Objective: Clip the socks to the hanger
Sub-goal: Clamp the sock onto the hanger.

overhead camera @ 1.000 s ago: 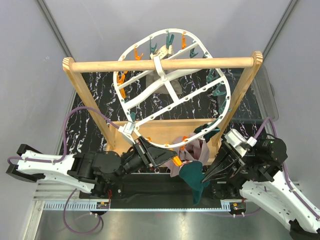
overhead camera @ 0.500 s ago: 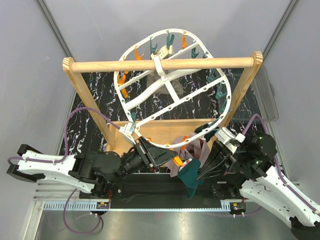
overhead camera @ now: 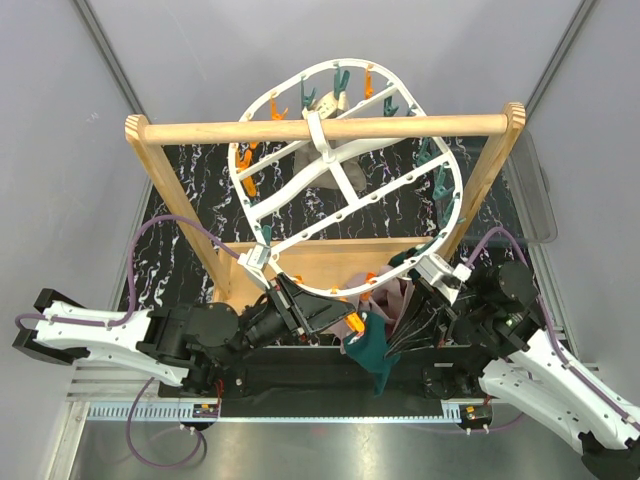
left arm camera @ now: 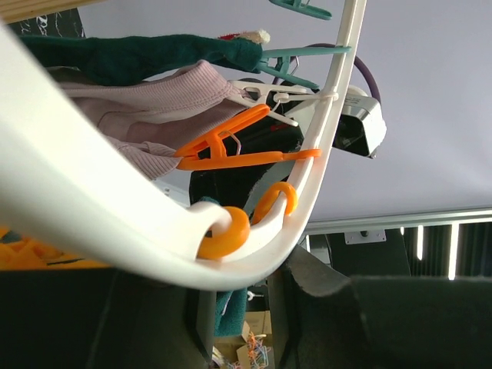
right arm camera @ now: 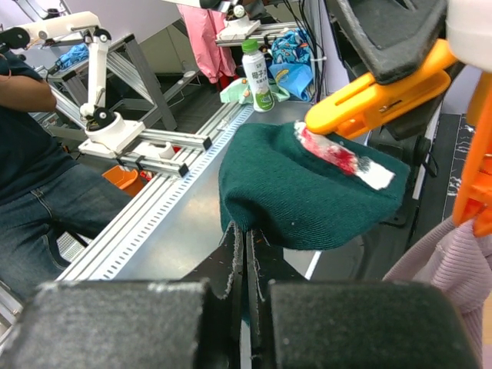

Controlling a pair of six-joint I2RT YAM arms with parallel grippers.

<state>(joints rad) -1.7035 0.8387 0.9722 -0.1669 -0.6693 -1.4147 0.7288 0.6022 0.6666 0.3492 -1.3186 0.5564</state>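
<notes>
The white oval hanger [overhead camera: 345,183] hangs from a wooden rail. My left gripper [overhead camera: 335,318] is at its near rim [left arm camera: 92,207], shut on an orange clothespin [overhead camera: 353,322]; in the right wrist view its black finger [right arm camera: 384,31] presses that pin [right arm camera: 377,96]. My right gripper [overhead camera: 392,340] is shut on a dark teal sock [overhead camera: 372,350] and holds its folded edge [right arm camera: 292,192] at the pin's mouth. A mauve-pink sock [overhead camera: 395,298] hangs clipped just to the right [left arm camera: 154,100]. A second teal sock [overhead camera: 410,258] hangs on the rim beyond it.
The wooden rail stand [overhead camera: 320,128] spans the black marbled mat [overhead camera: 180,200], and its base board [overhead camera: 330,260] lies under the hanger. A clear bin [overhead camera: 535,200] sits at the right edge. Several orange and teal clothespins dangle around the far rim [overhead camera: 340,80].
My right gripper has moved left and down with the teal sock, from beside the stand's right post to the orange clothespin. The left arm and the hanger have stayed put.
</notes>
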